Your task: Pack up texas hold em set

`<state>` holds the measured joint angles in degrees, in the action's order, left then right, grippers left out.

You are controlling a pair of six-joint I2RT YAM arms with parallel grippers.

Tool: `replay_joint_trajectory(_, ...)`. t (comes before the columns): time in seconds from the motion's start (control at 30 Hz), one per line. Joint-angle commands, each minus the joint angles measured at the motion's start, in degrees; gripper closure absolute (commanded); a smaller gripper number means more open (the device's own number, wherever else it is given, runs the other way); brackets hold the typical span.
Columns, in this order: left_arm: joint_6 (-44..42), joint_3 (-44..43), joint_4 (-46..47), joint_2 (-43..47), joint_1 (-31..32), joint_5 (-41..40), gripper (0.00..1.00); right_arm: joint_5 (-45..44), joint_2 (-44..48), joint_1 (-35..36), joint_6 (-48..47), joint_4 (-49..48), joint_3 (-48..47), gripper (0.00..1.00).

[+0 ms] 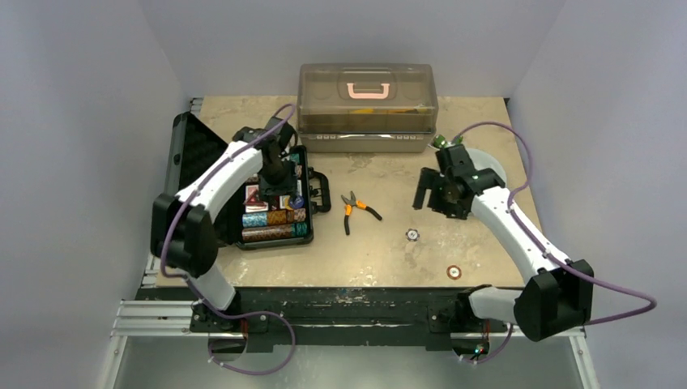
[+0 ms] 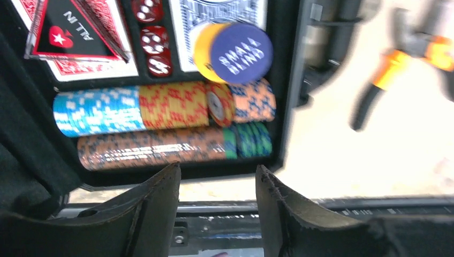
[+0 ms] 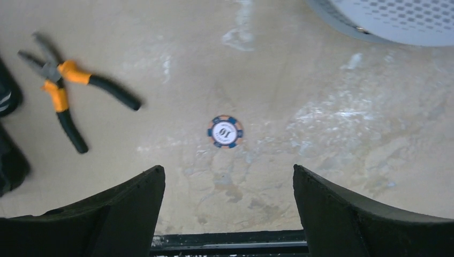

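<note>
Pale grey walls enclose a beige bench [image 1: 364, 259], with both arm bases at its near edge. Closest to that edge, toward the near right corner, lies one loose chip [image 1: 454, 272]. A little farther in, a second loose chip [image 1: 412, 235], marked "10", lies flat and apart from everything else. The right hand [image 3: 227, 182] hovers over it, empty, with its fingers spread wide; in the wrist view the chip sits just ahead of the gap between them.

Judged step: lifting this chip. A thin disc on a hard surface gives little to grip, so the hand should centre over it and descend vertically until the fingertips almost meet the bench. They should then close slowly on the chip's rim to avoid flicking it away.

Orange-handled pliers [image 1: 356, 209] lie near the middle of the bench and are best left untouched.

Toward the left edge the black briefcase [image 1: 275, 245] stands open, lid back. It holds rows of chips [image 2: 160, 107], red dice [image 2: 152, 37], cards [image 2: 80, 59] and a "small blind" button [image 2: 241, 52]. The left hand [image 2: 218, 176] hangs over it, empty, its fingers moderately apart. It would probably need to clear away before the right arm brings the chip across.

At the far edge stands a translucent brown box [image 1: 367, 105], closed.
</note>
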<state>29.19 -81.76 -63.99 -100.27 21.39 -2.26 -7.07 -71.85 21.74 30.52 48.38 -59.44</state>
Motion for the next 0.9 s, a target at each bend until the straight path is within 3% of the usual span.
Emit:
replay_joint_trajectory(0.0,1.9,0.5,0.5,11.3,-0.2,10.6,0.48,2.2,1.1,-9.4,4.5,6.4,1.6,0.15)
replay_joint_trajectory(0.07,2.4,2.5,3.5,14.8,-0.2,18.2,0.47,2.8,0.5,-13.6,6.2,7.9,3.1,0.12)
replay_joint_trajectory(0.13,3.3,3.8,5.1,17.5,-0.3,22.9,0.47,4.2,0.3,-18.4,7.6,9.0,5.4,0.02)
replay_joint_trajectory(0.27,5.2,5.7,9.7,22.6,-0.2,28.8,0.45,10.7,-0.5,-30.9,9.2,10.0,13.0,0.01)
replay_joint_trajectory(0.33,6.4,7.1,12.5,24.4,-0.2,31.0,0.45,12.6,-1.6,-34.0,9.8,10.7,16.7,0.01)
replay_joint_trajectory(0.53,8.3,11.0,17.6,26.9,-0.2,34.0,0.44,10.5,-2.0,-34.8,8.6,7.9,21.7,0.01)
replay_joint_trajectory(0.87,6.7,10.6,18.1,25.8,-0.2,35.5,0.44,11.9,-4.2,-34.8,9.2,0.8,23.6,0.26)
